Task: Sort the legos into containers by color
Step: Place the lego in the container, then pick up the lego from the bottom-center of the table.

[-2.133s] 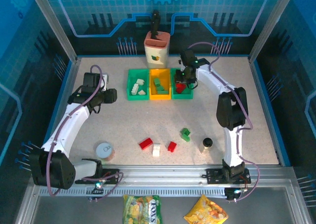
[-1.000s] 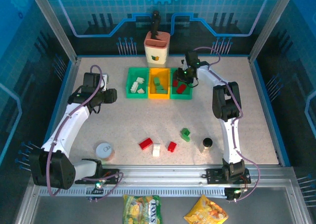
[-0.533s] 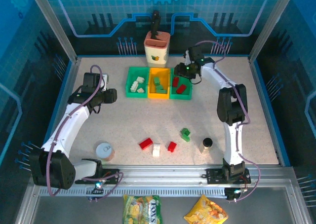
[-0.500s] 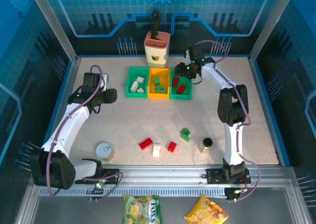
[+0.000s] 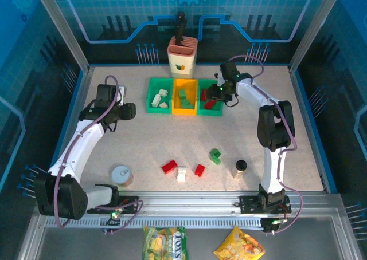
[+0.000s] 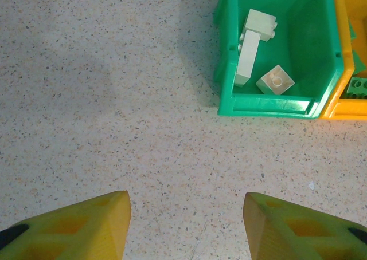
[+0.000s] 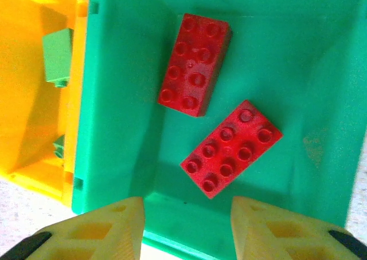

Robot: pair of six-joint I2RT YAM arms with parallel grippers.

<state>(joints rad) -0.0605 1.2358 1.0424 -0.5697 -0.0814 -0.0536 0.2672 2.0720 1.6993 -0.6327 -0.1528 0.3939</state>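
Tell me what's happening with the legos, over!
Left hand open, empty. Right hand open above the right green bin, two red legos inside. Four loose legos up front. Small bottle beside the green one.

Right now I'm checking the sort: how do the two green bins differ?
The left green bin holds three white bricks; the right green bin holds two red bricks. The right pincer hangs over the right green bin, while the left pincer is over bare table short of the left green bin. Both are green, open, and flank the yellow-orange bin.
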